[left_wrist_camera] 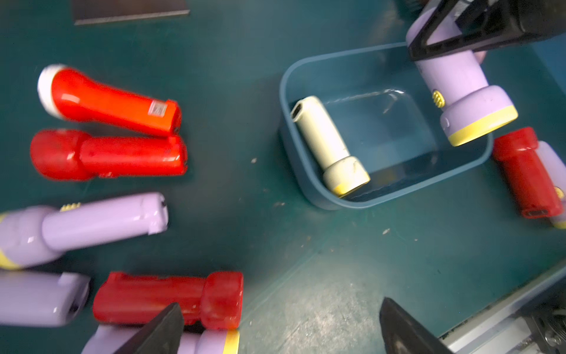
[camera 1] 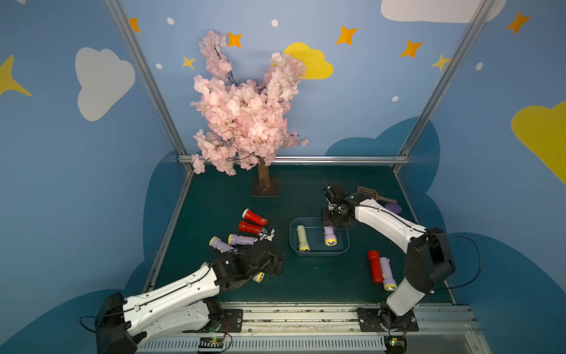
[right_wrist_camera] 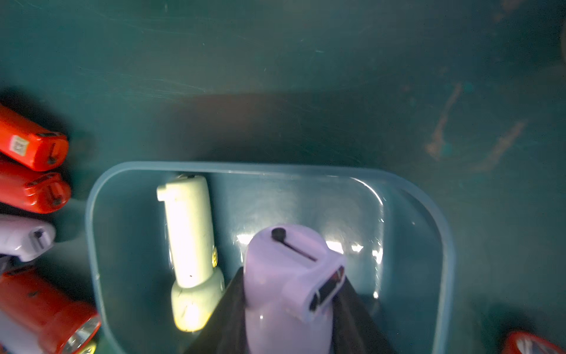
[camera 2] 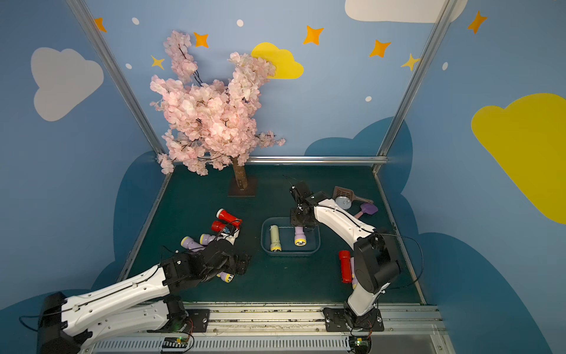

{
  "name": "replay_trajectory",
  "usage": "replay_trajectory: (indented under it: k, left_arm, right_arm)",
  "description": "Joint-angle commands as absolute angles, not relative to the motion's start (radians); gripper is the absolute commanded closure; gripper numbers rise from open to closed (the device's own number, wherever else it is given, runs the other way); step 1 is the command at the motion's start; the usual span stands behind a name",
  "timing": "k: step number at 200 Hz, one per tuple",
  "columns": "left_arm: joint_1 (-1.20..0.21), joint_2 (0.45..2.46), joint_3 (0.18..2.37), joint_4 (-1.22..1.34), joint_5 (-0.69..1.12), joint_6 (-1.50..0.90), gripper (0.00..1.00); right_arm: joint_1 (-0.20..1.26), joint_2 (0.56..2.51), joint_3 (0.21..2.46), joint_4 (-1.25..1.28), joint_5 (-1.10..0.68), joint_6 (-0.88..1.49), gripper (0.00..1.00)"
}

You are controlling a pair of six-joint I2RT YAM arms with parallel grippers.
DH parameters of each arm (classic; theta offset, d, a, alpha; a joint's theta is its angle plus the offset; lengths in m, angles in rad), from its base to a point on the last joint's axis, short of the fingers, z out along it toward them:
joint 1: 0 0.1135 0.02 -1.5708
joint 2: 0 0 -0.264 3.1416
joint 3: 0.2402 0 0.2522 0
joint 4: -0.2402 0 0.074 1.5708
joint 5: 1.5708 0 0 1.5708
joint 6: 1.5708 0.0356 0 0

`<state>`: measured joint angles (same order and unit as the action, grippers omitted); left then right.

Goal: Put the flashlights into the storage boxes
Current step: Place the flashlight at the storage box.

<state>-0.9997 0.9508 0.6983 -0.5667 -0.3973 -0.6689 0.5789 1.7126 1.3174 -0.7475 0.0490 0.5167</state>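
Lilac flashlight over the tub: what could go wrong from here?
1. The right fingers hold the lilac flashlight tilted, head low. Released, it may roll onto the pale green flashlight or bounce off the tub rim.
2. The open left fingers hover over a red flashlight lying against a second lilac flashlight. Closing might catch both.

— Are you seeing any writing anywhere?
— Only a small white sticker [left_wrist_camera: 157, 108] is showing, sitting near the tail end of the red flashlight [left_wrist_camera: 107, 101] with the white head.
— Is it reading as anything?
— No. Its dark marks are blurring out in both wrist views, so nothing is coming out legible.
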Motion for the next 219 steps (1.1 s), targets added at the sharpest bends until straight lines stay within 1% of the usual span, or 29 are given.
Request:
replay_trajectory:
  k: [1,63,105,173,219]
  left_arm:
    - [-0.997,0.937,0.695,-0.668,-0.458,-0.805,0.01]
    - [-0.997,0.886,0.689,-0.839,-0.552,-1.039,0.01]
    - [-0.996,0.844,0.651,-0.848,-0.536,-1.139,0.01]
    - [-0.997,0.845,0.626,-0.815,-0.513,-1.174,0.01]
    - [-0.997,0.841,0.607,-0.807,-0.501,-1.191,0.01]
  right_arm:
    - [0.587,1.762,1.365,-0.727,0.026,0.502,0.73]
    - [0.588,1.886,1.412,-0.684,0.003,0.478,0.73]
    - [0.587,1.923,1.421,-0.655,-0.022,0.466,0.73]
    - [0.613,1.904,1.372,-0.615,-0.056,0.474,0.73]
    - [0.637,1.923,1.377,-0.615,-0.061,0.481,0.73]
